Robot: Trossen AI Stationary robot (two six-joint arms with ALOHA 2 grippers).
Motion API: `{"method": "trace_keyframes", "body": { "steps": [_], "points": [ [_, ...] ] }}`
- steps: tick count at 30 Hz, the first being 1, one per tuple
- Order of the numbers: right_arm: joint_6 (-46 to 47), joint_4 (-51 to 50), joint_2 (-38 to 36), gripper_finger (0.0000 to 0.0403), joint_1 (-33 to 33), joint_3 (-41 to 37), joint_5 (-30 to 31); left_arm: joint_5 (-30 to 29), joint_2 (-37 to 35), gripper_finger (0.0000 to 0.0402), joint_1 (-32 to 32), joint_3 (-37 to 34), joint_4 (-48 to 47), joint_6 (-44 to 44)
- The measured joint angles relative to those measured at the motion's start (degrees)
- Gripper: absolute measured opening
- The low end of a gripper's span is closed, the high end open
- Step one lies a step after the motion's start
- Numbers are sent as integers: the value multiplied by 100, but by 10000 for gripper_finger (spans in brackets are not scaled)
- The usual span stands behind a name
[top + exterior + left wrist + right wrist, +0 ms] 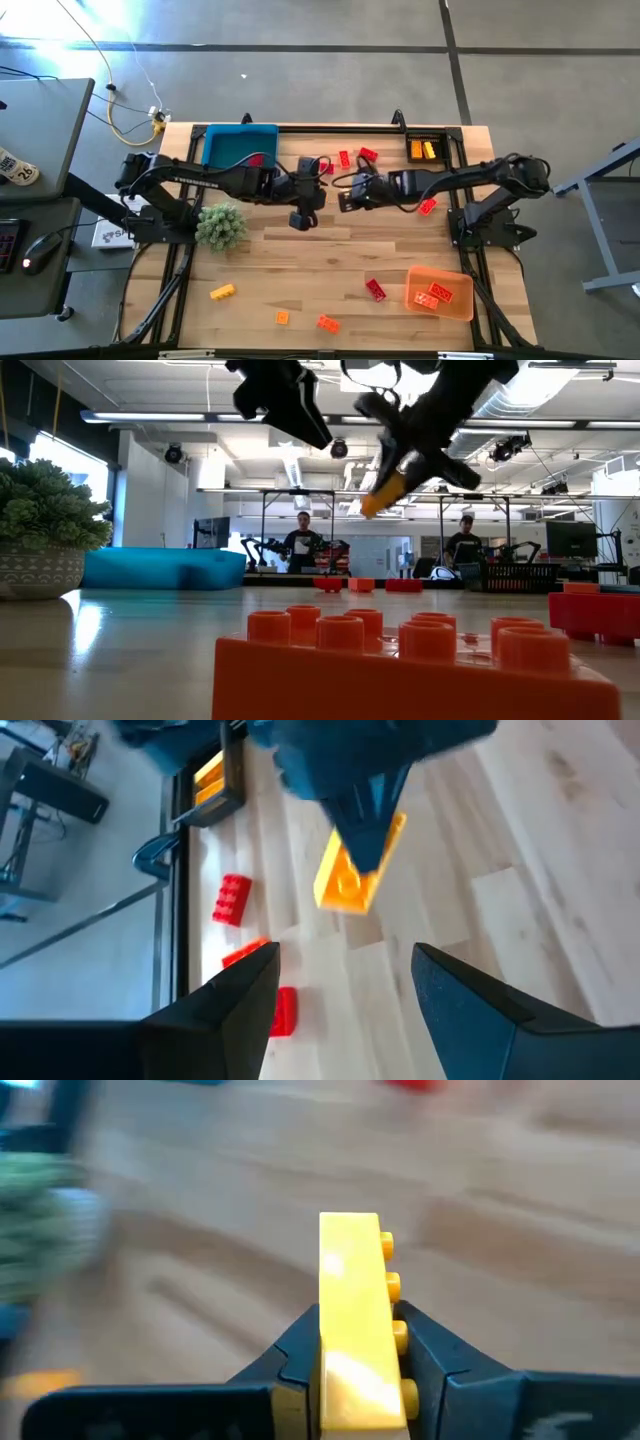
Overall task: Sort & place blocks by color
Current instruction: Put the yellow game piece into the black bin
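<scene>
My right gripper is shut on a yellow studded block and hangs above the middle of the table. The same block shows in the low view and in the left wrist view. My left gripper is open and holds nothing; it hovers just left of the right one. Loose red blocks lie near the far edge, with another red one near the orange tray. A yellow block and orange blocks lie on the near side. My right gripper pinches the yellow block between its two fingers on the block's studded top and underside, at one end. The other end sticks out past the fingertips, studs facing sideways. The fingers slant down from the table's right. The block is lifted clear of the table and tilted.
A blue tray sits at the far left, a black tray with yellow and orange blocks at the far right, and an orange tray holding blocks at the near right. A green spiky plant ball stands left of centre. People stand in the room beyond.
</scene>
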Motion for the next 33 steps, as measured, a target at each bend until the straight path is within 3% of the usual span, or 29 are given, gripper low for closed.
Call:
{"method": "trace_keyframes", "body": {
  "steps": [7,13,29,33],
  "points": [
    [-526,-1458,0,70,-656,-2,395,0,0,214,494,0,23,-125],
    [-1281,-2118,-53,71,-1358,-4,735,2,0,214,964,0,25,-308],
    [-2348,-2772,-166,73,-3008,-9,2063,769,24,214,1775,0,179,-497],
    [-2359,-2794,-166,73,-3272,-9,2270,1283,135,214,1904,0,304,-846]
  ]
}}
